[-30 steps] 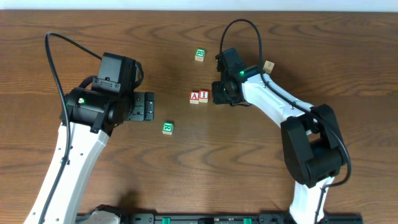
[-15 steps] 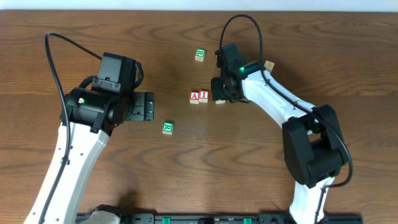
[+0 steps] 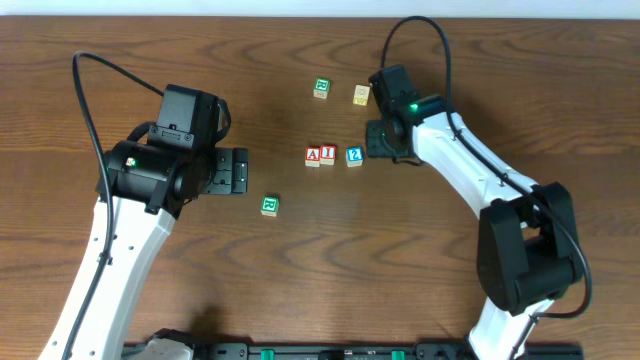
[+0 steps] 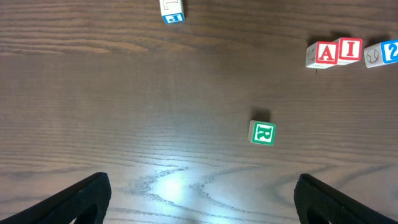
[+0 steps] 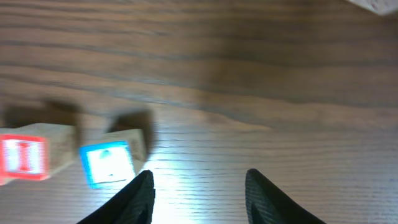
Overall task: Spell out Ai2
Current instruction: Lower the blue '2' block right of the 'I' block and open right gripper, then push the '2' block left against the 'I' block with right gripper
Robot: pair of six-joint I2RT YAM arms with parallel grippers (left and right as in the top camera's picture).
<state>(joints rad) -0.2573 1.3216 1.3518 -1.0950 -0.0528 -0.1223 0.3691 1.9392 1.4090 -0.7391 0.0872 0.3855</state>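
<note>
The wooden bench (image 3: 500,60) lies mostly bare around its middle row: A block (image 3: 313,155) touches I block (image 3: 328,154), with 2 block (image 3: 354,155) just beside. The right end effector (image 5: 198,179) hangs parted and empty nearby; the left end effector (image 4: 202,190) gapes wide, empty.

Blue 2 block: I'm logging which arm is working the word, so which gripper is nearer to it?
Right. The right gripper sits just right of the blue 2 block in the overhead view; the left gripper is well left, beyond the A block.
</note>
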